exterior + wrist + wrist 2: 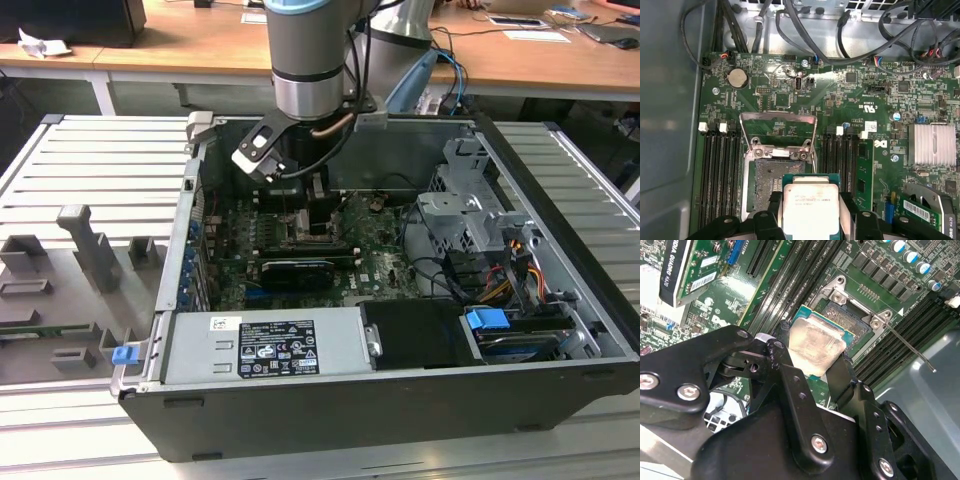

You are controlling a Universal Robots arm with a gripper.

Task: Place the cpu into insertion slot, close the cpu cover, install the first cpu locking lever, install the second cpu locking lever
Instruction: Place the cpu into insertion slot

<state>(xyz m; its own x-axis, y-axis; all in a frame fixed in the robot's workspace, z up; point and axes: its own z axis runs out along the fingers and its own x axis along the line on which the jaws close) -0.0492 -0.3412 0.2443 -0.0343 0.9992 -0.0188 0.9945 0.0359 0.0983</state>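
Cpu [811, 207], silvery top on a green board, sits between the two black fingers of the hand [811, 216], which grasps it by opposite edges. It hangs just above the near part of the insertion slot [765, 185], not yet seated. In the second wrist view the cpu [816, 345] is slightly tilted over the slot [852, 320], whose contact field lies bare. The cpu cover [777, 116] stands raised at the slot's far side, and a thin locking lever [910, 347] sticks out free beside the slot. Faint print on the cpu's top is too small to make out.

In the exterior view the hand [305, 205] reaches down into the open computer case [400, 420], which lies on a grooved metal surface [90, 170]. Inside the case are the green motherboard [375, 250], a black graphics card [295, 272] just near of the slot, and a grey power supply [200, 350] along the near wall. The power supply carries a black-and-white label [275, 345] of small symbols. The graphics card [677, 270] also bears white lettering.
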